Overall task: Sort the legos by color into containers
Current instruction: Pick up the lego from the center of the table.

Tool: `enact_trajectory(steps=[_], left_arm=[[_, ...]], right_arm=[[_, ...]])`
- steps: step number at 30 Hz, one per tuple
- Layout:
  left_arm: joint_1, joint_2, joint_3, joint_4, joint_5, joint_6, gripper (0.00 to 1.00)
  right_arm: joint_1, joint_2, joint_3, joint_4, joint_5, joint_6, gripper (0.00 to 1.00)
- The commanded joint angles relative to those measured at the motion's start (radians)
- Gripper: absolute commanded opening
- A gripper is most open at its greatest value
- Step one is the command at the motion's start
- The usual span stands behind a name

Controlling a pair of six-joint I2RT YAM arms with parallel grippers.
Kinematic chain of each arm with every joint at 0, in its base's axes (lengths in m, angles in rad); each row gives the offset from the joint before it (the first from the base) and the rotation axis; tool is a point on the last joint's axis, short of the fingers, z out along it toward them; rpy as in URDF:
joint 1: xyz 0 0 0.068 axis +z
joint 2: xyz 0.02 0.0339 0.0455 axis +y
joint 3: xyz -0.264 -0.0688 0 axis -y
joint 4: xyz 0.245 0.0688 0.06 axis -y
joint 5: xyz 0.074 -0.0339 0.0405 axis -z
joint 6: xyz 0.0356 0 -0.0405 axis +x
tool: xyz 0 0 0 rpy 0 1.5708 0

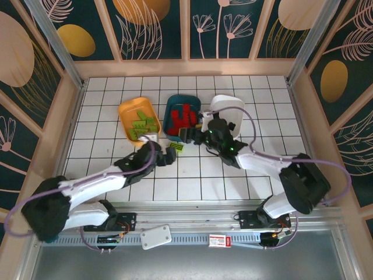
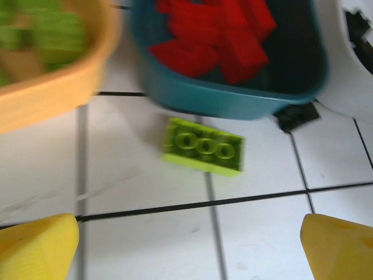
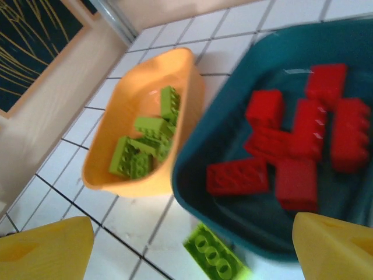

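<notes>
Three shallow, smooth plastic trays with rounded corners stand in a row on the white tiled table (image 1: 192, 175), which has dark grout lines. The orange-yellow tray (image 1: 130, 111) is at 9 o'clock, the teal tray (image 1: 173, 102) is in the middle and the white tray (image 1: 228, 105) is at 3 o'clock. The orange-yellow tray holds a heap of studded lime bricks (image 3: 145, 146). The teal tray holds glossy red bricks (image 3: 291, 146), some overlapping. The white tray shows black pieces (image 2: 356, 26) at its edge, blurred. One loose lime brick (image 2: 204, 146) lies flat on the tile, hollow underside up, at 6 o'clock of the teal tray and just beside its wall. A small black piece (image 2: 297, 116) lies on the tile at the teal tray's 3 o'clock corner, next to the white tray. The left gripper (image 1: 169, 155) is at 9 o'clock of the loose brick, its yellow wedge-shaped left fingers (image 2: 38, 248) spread wide with nothing between them. The right gripper (image 1: 189, 135) hangs at the teal tray's 6 o'clock rim, its right fingers (image 3: 335, 245) also wide apart and holding nothing.
</notes>
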Motion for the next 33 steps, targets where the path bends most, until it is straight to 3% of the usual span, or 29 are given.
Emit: enact_trajectory(steps=[1, 9, 16, 22, 28, 33], left_arm=[[-0.019, 0.155, 0.091, 0.005, -0.104, 0.097, 0.94], [-0.017, 0.354, 0.184, 0.05, -0.183, 0.176, 0.96], [0.009, 0.49, 0.245, 0.078, -0.138, 0.187, 0.95], [0.027, 0.516, 0.237, 0.126, -0.101, 0.199, 0.82], [0.034, 0.558, 0.245, 0.162, -0.091, 0.218, 0.83], [0.034, 0.538, 0.229, 0.174, -0.078, 0.211, 0.65]], right_arm=[[-0.022, -0.113, -0.083, 0.033, 0.049, 0.04, 0.89], [-0.045, -0.222, -0.141, -0.001, 0.057, 0.044, 0.89], [-0.047, -0.259, -0.143, -0.006, 0.061, 0.039, 0.89], [-0.051, -0.283, -0.141, -0.022, 0.063, 0.027, 0.9], [-0.052, -0.279, -0.146, -0.027, 0.063, 0.03, 0.9], [-0.052, -0.283, -0.14, -0.042, 0.064, 0.029, 0.9]])
